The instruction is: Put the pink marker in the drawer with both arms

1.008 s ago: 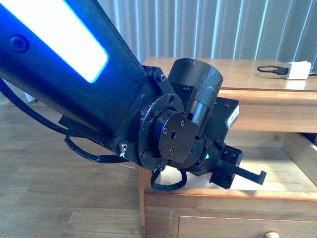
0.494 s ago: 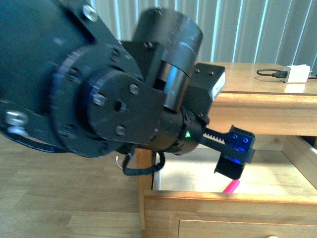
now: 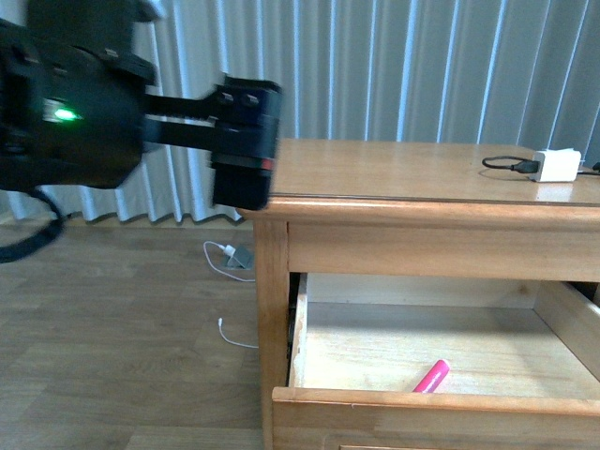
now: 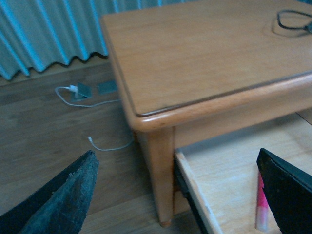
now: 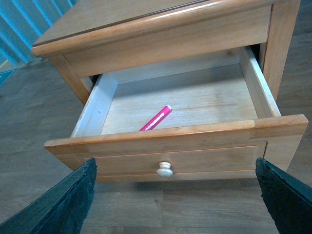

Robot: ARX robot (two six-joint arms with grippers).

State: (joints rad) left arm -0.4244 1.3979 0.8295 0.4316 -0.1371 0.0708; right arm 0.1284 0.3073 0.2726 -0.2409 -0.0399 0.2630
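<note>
Saw the pink marker lying in the open drawer, near its front. Found left gripper and right gripper spread apart, empty. Seemed light, hard, slippery; best pinched at the middle.

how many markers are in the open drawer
1. The pink marker lies on the drawer floor, close behind the front panel. That panel hides some floor, so more could be hidden.

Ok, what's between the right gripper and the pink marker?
In the right wrist view, the front panel of the open drawer, with its knob; the pink marker lies behind it on the drawer floor.
</note>
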